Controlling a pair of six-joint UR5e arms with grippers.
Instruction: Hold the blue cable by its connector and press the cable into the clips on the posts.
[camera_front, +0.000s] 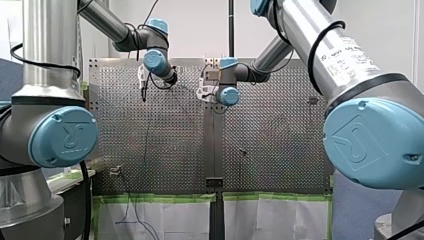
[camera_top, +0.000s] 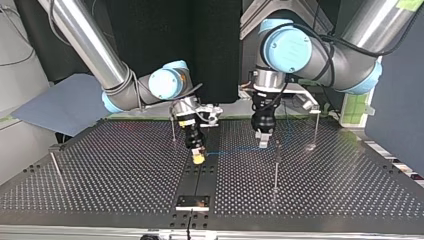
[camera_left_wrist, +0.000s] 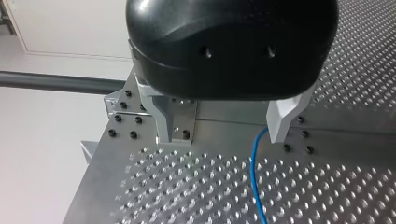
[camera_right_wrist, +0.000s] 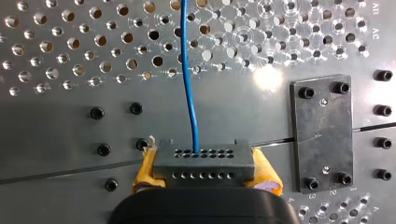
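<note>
At the middle seam of the perforated worktop (camera_top: 100, 170), the right gripper (camera_top: 198, 154) is clenched on the dark connector (camera_right_wrist: 203, 163). Your right wrist view shows its yellow pads (camera_right_wrist: 266, 173) pressing the block from both sides. The blue cable (camera_right_wrist: 189, 84) leaves the connector's face and runs straight ahead over the holes, beside a black plate (camera_right_wrist: 322, 133) bolted to the worktop. In the top view you see the cable stretched level from the connector toward the left gripper (camera_left_wrist: 222, 128), which hangs released, its metal fingers (camera_left_wrist: 281, 119) spread wide. The cable passes just inside one finger; you cannot tell whether they touch. A slim post (camera_top: 276, 165) stands just beside the left gripper, nearer the top view's camera.
</note>
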